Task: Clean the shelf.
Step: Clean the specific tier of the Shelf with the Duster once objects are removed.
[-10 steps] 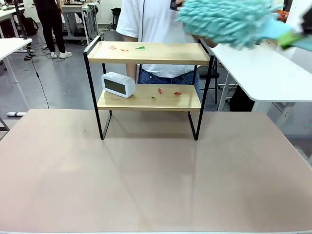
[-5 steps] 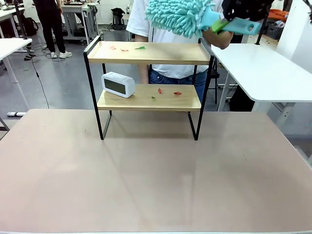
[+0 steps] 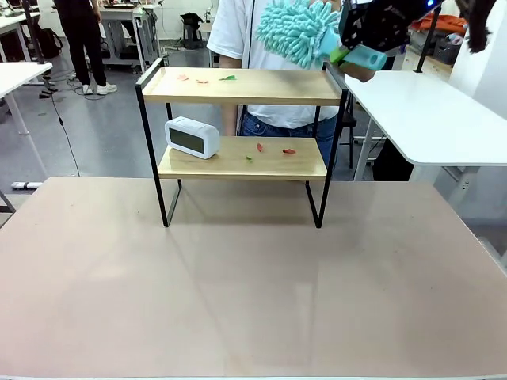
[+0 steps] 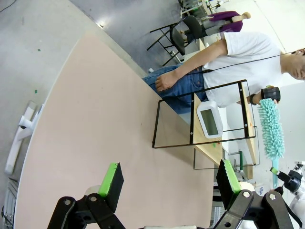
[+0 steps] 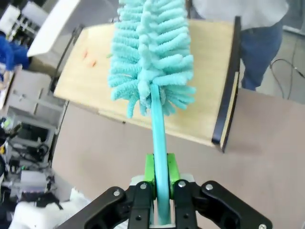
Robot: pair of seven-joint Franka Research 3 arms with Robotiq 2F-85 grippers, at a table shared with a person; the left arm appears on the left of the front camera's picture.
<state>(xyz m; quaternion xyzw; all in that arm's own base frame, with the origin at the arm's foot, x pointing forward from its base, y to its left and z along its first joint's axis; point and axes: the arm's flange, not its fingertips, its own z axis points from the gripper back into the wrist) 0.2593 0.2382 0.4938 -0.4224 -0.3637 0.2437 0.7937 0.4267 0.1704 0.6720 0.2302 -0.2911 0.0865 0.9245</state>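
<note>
The shelf (image 3: 238,85) stands at the table's far side, two wooden boards in a black frame. Small red and green paper scraps (image 3: 198,78) lie on its top board, and more scraps (image 3: 273,150) on the lower one. My right gripper (image 3: 348,47) is shut on the handle of a turquoise fluffy duster (image 3: 297,32), whose head hovers just above the top board's right end. In the right wrist view the duster (image 5: 150,62) rises from the gripper (image 5: 160,183) over the top board (image 5: 90,90). My left gripper (image 4: 167,181) is open, far from the shelf (image 4: 205,145).
A white digital clock (image 3: 192,137) sits on the left of the lower board. A person in a white shirt (image 3: 230,32) stands right behind the shelf. A white table (image 3: 428,111) adjoins on the right. The brown tabletop (image 3: 253,277) spreads in front.
The duster swung left from the upper right and settled over the top board's right end. My right gripper came into the front view.
</note>
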